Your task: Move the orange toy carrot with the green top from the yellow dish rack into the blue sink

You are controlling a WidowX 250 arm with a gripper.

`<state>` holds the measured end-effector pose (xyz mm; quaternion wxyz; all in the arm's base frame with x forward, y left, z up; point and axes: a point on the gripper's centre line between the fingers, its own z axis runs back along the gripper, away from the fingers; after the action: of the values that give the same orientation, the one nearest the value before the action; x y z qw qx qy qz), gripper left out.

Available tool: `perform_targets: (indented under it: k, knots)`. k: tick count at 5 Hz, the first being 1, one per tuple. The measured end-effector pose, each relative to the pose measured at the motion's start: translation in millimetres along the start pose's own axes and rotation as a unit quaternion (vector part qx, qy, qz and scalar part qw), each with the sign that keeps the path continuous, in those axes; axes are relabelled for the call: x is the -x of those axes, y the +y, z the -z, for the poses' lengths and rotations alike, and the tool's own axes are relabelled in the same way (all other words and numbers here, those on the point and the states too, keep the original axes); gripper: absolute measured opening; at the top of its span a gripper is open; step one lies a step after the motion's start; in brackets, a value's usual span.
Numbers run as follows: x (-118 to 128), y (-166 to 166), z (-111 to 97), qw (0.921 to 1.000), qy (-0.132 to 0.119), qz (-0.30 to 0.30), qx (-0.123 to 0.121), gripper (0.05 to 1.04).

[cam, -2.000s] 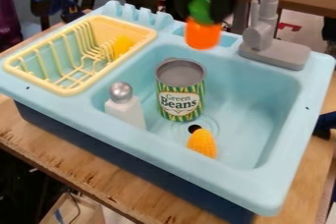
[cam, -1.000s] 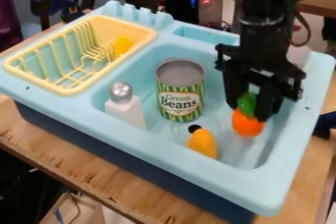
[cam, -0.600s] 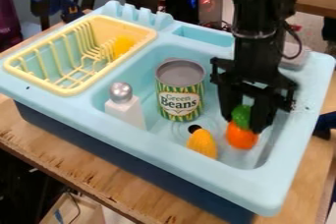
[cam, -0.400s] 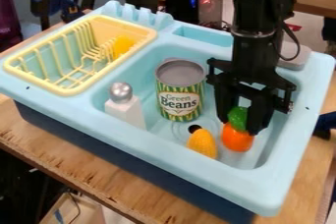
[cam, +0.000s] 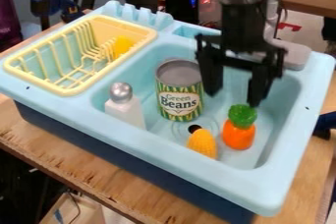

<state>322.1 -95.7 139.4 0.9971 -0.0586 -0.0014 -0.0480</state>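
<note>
Black two-finger gripper (cam: pixel 234 98): spread, empty | likely for clearance above green-topped orange plastic carrot (cam: pixel 238 134) | carrot: upright near yellow toy corn (cam: pixel 203 143), inside pale-blue plastic sink (cam: pixel 275 186)

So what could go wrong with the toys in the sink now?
The open gripper hangs just above the orange toy carrot, so a small dip might knock it over. The carrot could then roll into the yellow corn close by. If the gripper swings sideways, it might bump the bean can.
</note>
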Motion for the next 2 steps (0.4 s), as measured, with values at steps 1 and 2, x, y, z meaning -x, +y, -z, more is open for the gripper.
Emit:
perform_targets:
  k: [1,2]
  knots:
    - [3.4,18.3,-38.3,0.9984,-0.039,-0.032,-0.025,1.001]
    - [20.1,57.0,-79.1,0.9942,-0.063,-0.060,-0.063,1.001]
